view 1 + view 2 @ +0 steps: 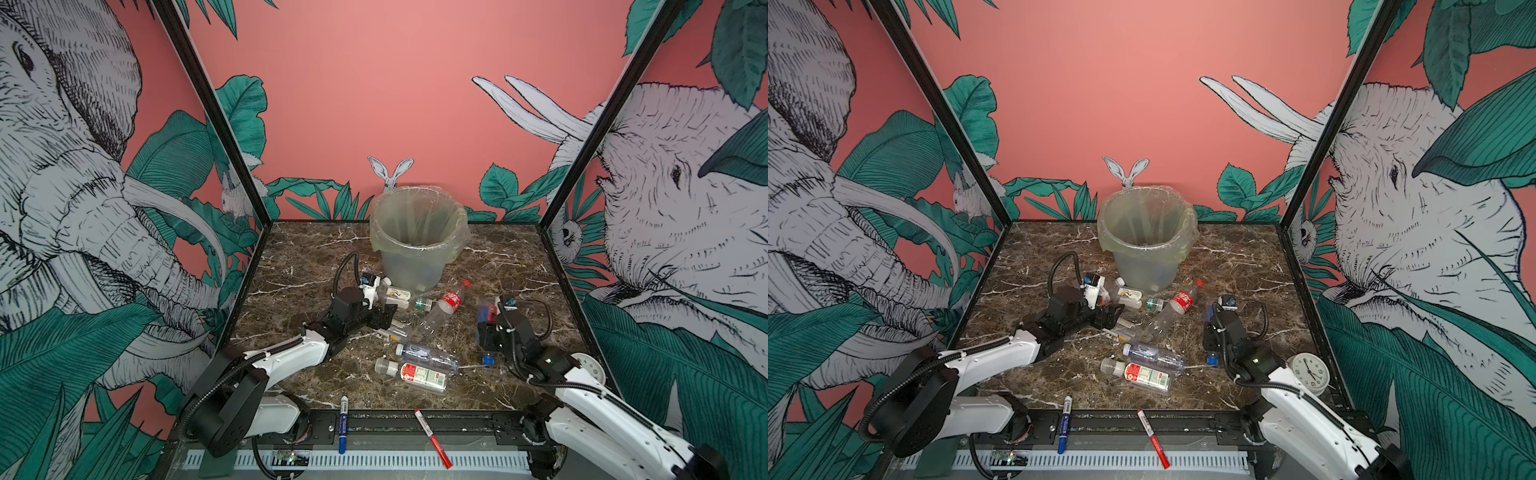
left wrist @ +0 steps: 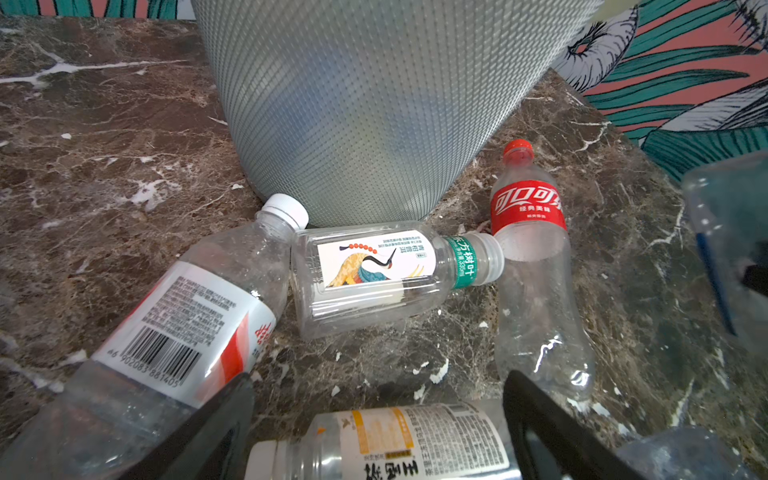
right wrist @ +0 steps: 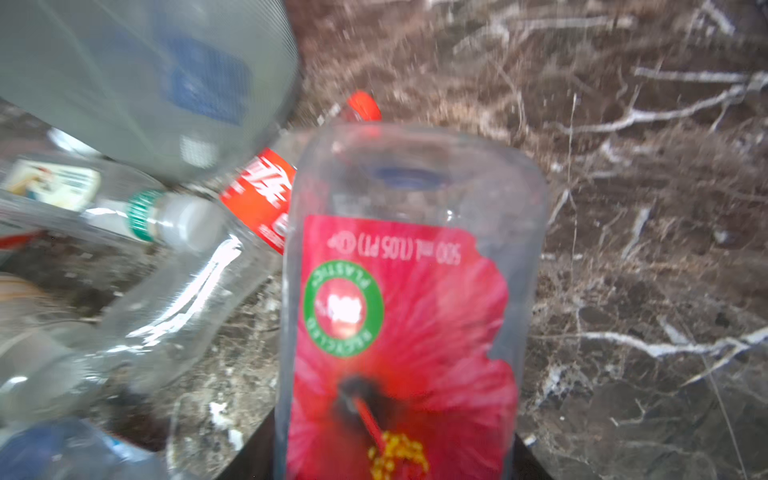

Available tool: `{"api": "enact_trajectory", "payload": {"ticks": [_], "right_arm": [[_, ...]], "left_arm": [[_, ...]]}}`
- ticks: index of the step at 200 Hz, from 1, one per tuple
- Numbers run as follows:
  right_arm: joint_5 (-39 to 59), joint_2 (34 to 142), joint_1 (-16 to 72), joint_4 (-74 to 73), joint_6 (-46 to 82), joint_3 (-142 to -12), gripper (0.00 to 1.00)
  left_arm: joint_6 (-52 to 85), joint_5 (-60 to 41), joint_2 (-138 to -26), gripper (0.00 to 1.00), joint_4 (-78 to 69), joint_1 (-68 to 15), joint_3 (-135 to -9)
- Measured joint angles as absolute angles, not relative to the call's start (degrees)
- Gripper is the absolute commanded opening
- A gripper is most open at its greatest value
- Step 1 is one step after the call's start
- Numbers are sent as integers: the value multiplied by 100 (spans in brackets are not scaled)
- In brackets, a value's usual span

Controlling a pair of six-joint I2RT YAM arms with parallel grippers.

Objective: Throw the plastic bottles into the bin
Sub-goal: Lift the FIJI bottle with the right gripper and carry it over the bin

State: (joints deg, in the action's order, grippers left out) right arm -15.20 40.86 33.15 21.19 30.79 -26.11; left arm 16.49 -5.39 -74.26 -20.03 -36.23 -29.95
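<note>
Counter (image 1: 498, 266) clutter tells us most work is left: the bin (image 1: 409, 268) stands at the back, a bluish shape inside, and at least six plastic bottles (image 1: 428, 357) lie before it. Our right fingers (image 3: 253, 461) clamp the hibiscus bottle (image 3: 399, 316) right of the pile, base away from the wrist, long axis along the reach. Our left fingers (image 2: 548, 428) stand spread astride the yellow-labelled bottle (image 2: 415, 440).
</note>
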Motion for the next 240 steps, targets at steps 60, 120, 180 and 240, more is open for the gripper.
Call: {"api": "enact_trajectory", "payload": {"ticks": [60, 120, 180, 240], "right_arm": [[-1621, 4327, 3841, 3068, 2532, -5575, 53], [-1457, 9102, 3721, 3730, 1734, -12396, 99], [-1372, 11548, 3317, 5229, 1516, -15332, 99], [-1341, 9198, 3317, 4257, 1522, -11690, 99]], "left_arm": [[1651, -556, -7544, 95, -2008, -3623, -2998], [1664, -663, -7662, 94, -2005, -3623, -3035], [1678, -690, -7658, 94, -2005, -3623, -3083], [1691, -663, -7581, 94, -1977, -3623, -3083]]}}
